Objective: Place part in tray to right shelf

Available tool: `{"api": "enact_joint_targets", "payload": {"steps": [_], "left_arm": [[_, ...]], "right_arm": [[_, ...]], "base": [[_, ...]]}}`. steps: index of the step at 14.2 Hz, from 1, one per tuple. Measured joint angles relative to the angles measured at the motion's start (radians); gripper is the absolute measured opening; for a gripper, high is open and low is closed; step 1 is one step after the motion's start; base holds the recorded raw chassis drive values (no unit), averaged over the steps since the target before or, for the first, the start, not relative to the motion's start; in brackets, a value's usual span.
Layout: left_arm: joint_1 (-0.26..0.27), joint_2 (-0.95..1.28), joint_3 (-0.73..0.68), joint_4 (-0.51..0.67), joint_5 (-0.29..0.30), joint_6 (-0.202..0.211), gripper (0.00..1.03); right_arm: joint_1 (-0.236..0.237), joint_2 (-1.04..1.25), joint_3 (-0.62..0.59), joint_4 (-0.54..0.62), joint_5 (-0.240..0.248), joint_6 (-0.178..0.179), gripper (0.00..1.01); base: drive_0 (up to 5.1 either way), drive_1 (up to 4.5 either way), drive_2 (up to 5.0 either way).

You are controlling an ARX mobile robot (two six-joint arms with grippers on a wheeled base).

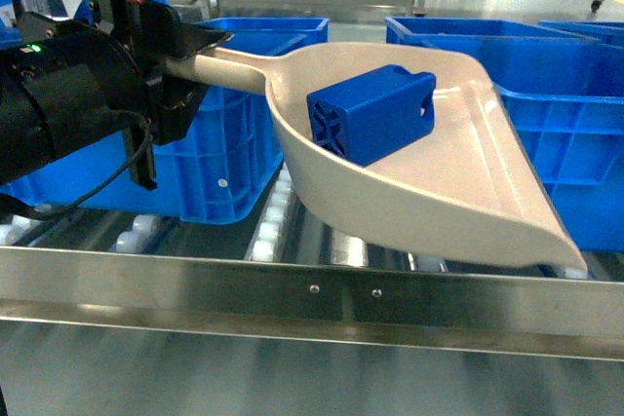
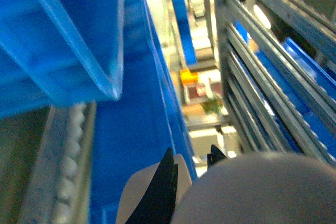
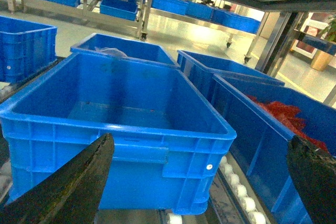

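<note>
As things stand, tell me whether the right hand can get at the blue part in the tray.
Probably yes: the part lies uncovered in the tray, open from above. The right hand is open, but faces a blue crate, so it must reposition.

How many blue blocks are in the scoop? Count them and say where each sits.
1. The blue block lies in the scoop, toward its handle end, ribbed end facing the head camera. More could be hidden inside the blue crates behind.

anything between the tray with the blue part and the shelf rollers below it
Nothing visible. The tray, held by its handle in the left gripper, carries the part above the right shelf; bare rollers lie under it, with blue bins behind and beside it.
</note>
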Motion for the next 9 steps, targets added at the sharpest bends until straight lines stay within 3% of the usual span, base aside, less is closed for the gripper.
{"api": "enact_joint_targets", "payload": {"steps": [1,4,6,7,8,9], "left_arm": [[-0.011,-0.054,0.0,-0.059,-0.122,0.059,0.14],[0.018,-0.156,0.027,-0.069,-0.172,0.045,0.14],[0.079,-0.214,0.101,-0.243,-0.285,0.027,0.14],[0.128,-0.236,0.154,-0.357,-0.377,0.031,0.14],[0.158,-0.245,0.194,-0.427,-0.466,0.066,0.14],[0.187,-0.248,0.245,-0.494,-0.602,0.149,0.14]], "right_arm": [[0.0,0.0,0.0,0.0,0.0,0.0,0.98],[-0.001,0.0,0.0,0.0,0.0,0.0,0.98],[-0.001,0.0,0.0,0.0,0.0,0.0,0.98],[-0.001,0.0,0.0,0.0,0.0,0.0,0.98],[-0.001,0.0,0.0,0.0,0.0,0.0,0.98],[-0.001,0.0,0.0,0.0,0.0,0.0,0.98]], "base": [[0.0,0.0,0.0],[0.0,0.0,0.0],[0.0,0.0,0.0],[0.0,0.0,0.0],[0.0,0.0,0.0],[0.0,0.0,0.0]]}}
